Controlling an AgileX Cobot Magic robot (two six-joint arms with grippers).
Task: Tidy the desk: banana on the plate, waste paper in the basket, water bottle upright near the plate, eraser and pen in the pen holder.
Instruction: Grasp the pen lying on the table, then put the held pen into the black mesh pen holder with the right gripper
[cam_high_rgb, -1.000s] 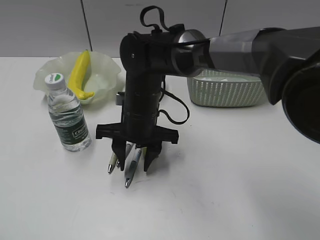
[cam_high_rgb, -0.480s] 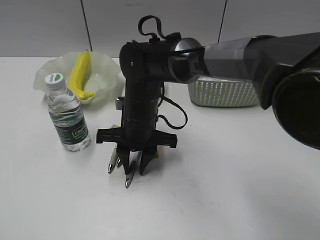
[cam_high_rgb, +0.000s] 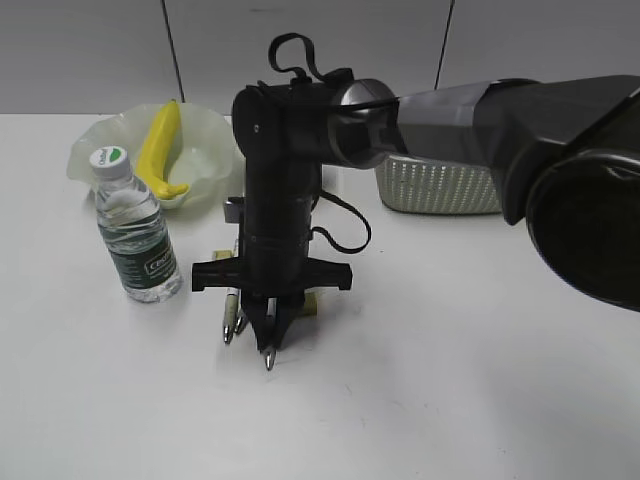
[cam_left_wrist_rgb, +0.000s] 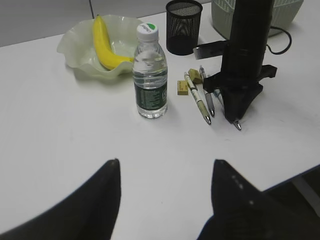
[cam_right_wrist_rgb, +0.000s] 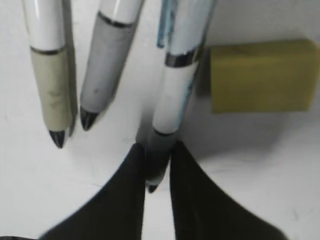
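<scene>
Right gripper (cam_right_wrist_rgb: 157, 172): pinching the blue-white pen (cam_right_wrist_rgb: 175, 95) at lower centre of frame. Left gripper (cam_left_wrist_rgb: 165, 187): hovering spread at bottom. Banana (cam_high_rgb: 160, 148) lying in plate (cam_high_rgb: 215, 135), upper left; water bottle (cam_high_rgb: 135, 228) standing upright below it.

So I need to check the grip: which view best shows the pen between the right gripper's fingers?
The right wrist view: the pen lies pinched between the right gripper fingertips. The left wrist view shows only its tip below the gripper; the exterior view likewise shows just the tip.
</scene>
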